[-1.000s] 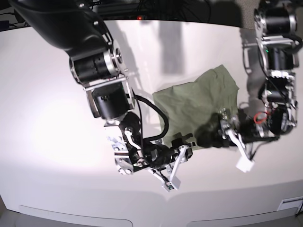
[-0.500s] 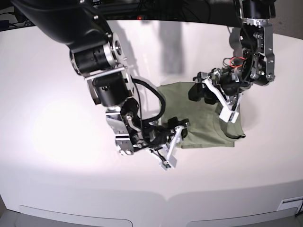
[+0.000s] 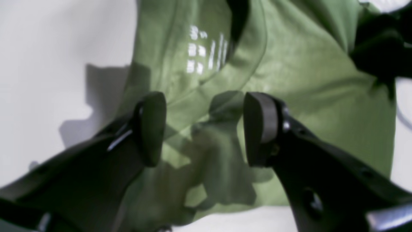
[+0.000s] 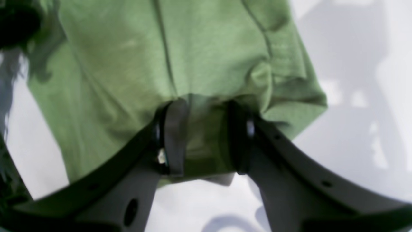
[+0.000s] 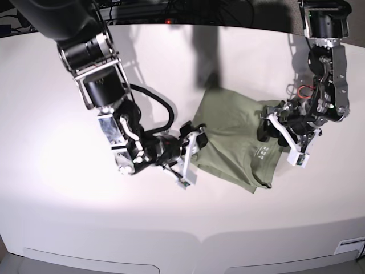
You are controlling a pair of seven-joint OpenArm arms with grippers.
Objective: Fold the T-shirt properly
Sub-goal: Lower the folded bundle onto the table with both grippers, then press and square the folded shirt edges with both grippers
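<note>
T-shirt [image 5: 236, 137] now lies folded at table [image 5: 57, 200] center; left gripper [image 5: 285, 140] part open at 3 o'clock, right gripper [image 5: 191, 154] part open at its 9 o'clock edge.

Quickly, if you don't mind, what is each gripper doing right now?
Left gripper: open, above the sage-green cotton T-shirt.
Right gripper: part open at the T-shirt's edge.

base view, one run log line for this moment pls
olive-green cotton T-shirt: partly folded on white table | right gripper: part open at shirt edge | left gripper: open above collar
</note>
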